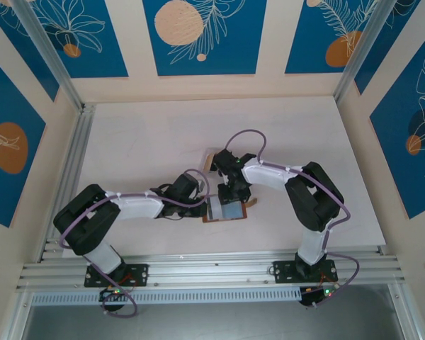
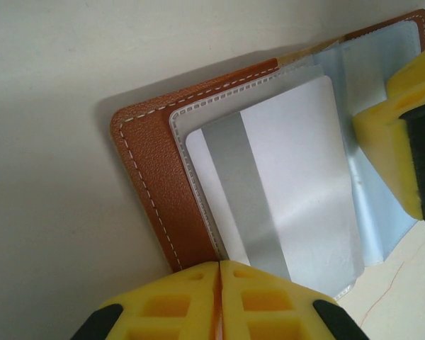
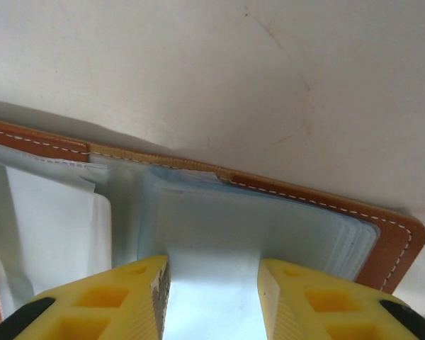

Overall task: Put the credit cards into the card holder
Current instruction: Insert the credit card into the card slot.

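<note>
While holder [image 1: 224, 212] lies open, lining up, on surface [image 1: 142, 134], centre-near:
- Left fingers [image 2: 258, 301]: clenched tight, tips at holder's left edge. Whether they pinch it, cannot tell.
- Right fingers [image 3: 120, 294]: released, spread over clear sleeves [image 3: 219, 227] of right half, nothing between them.
- Card [image 2: 290, 184]: pale, grey stripe, lying at left-half sleeve just beside brown stitched cover. Inside sleeve or on top, cannot tell.
</note>
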Available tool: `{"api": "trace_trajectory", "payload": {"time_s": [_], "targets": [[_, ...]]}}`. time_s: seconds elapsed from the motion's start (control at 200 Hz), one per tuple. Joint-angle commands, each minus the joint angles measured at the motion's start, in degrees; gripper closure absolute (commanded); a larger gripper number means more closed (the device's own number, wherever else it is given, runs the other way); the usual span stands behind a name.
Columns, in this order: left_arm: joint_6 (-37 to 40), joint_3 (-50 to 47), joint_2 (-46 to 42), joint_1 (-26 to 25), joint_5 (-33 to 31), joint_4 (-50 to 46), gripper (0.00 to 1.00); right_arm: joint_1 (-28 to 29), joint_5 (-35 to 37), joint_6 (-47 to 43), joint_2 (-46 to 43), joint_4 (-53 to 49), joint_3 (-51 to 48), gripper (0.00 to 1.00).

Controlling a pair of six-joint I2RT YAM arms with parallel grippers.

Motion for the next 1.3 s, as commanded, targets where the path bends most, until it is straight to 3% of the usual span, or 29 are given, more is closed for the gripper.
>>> {"api": "trace_trajectory", "payload": {"time_s": [0.0,0.115,0.235,0.425,0.65,0.83,0.94,1.07,1.295], "targets": [[-0.43,-2.37,3.54,-0.37,-1.24,-3.42,0.91,1.82,0.24,1.7,4.52,0.0,-1.93,0.64],[-0.51,-2.32,3.72,-0.37,-1.03,-3.28,0.91,2.43,-2.18,2.77,5.0,1.0,-2.12,0.76],[-0.38,-2.43,3.54,-0.43,-1.15,-3.43,0.91,2.4,-2.12,3.12,3.09,0.02,-1.15,0.94],[-0.49,-2.59,3.82,-0.46,-1.2,-2.88,0.91,3.27,-0.01,2.98,0.74,-5.81,4.4,0.97],[-0.79,-2.23,4.06,-0.76,-1.11,-2.51,0.91,5.41,-0.6,5.32,4.01,-12.59,12.31,0.81],[-1.12,-2.54,4.15,-0.85,-1.19,-2.14,0.91,3.22,-13.9,7.32,1.17,-4.85,8.64,0.63],[-1.21,-2.71,4.46,-0.83,-1.11,-1.87,0.91,1.6,-18.77,7.13,-2.31,-1.99,7.0,0.61],[-1.33,-2.99,4.74,-0.83,-0.94,-1.21,0.91,0.48,-12.17,5.56,-7.62,-5.04,6.27,0.56],[-1.3,-3.22,4.59,-0.83,-0.8,-0.98,0.91,-3.05,-3.16,1.49,-4.61,-9.85,5.88,0.6]]}}
